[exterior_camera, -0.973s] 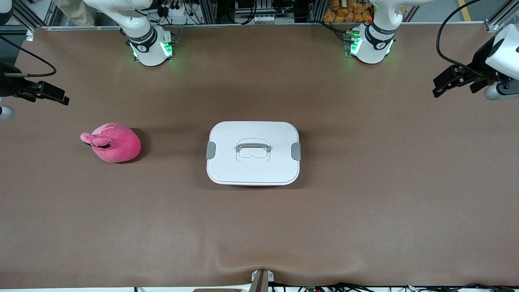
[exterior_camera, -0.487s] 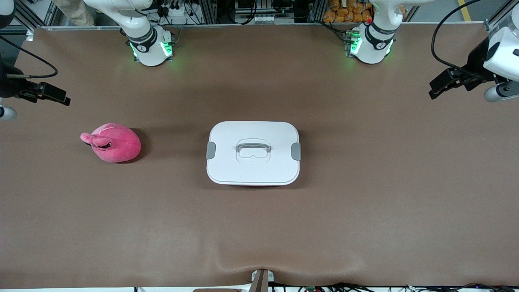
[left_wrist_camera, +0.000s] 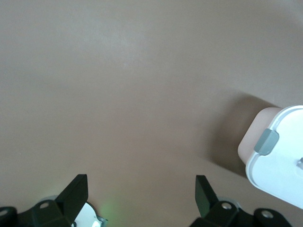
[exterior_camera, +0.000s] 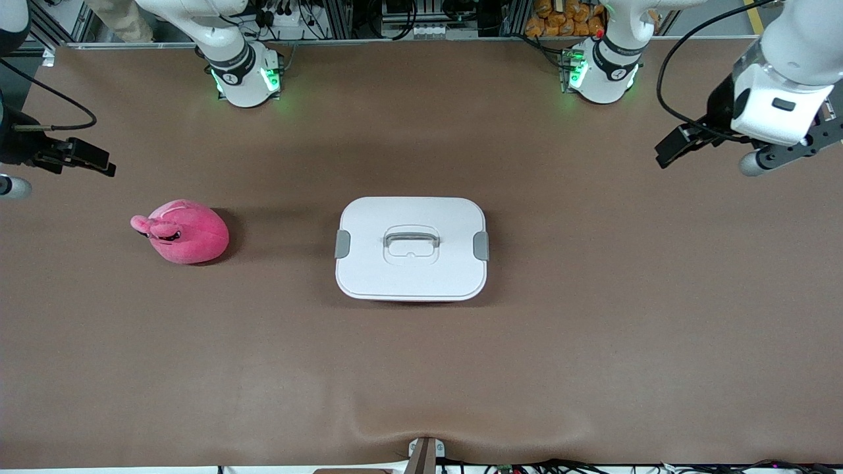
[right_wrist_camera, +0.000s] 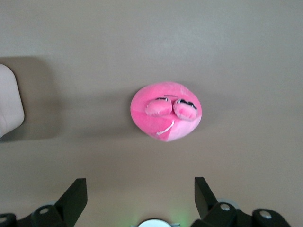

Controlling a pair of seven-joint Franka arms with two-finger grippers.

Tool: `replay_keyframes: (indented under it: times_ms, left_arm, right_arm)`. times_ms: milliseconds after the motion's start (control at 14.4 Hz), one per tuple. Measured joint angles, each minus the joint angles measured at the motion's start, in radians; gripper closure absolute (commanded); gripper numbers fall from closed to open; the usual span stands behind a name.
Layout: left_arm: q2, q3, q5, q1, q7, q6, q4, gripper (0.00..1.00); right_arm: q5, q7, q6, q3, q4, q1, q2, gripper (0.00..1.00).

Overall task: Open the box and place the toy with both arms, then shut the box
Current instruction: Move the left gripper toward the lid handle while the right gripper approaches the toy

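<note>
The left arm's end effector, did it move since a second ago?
Yes. The left end effector has slid inward over the table, toward the box and away from the table's end. Its fingers are open.

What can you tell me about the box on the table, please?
The box is a rounded-rectangular tub, pale pink plastic below a white lid. The lid is on, with a recessed grey handle at its centre and a grey clip at each short end. It sits flat mid-table; nothing else touches it.
</note>
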Motion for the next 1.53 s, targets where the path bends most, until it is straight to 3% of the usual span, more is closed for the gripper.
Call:
replay_keyframes:
  times_ms: [904,1529]
  left_arm:
    - [0.069,-0.205,0.000,-0.010,-0.503,0.041,0.001,0.00]
    - [0.133,-0.227,0.000,-0.112,-0.820,0.119,0.001,0.00]
  right_arm:
    - [0.000,-0.476,0.275,-0.013,-0.211,-0.120,0.004,0.00]
    - [0.000,-0.692,0.378,-0.005,-0.296,-0.140,0.017,0.00]
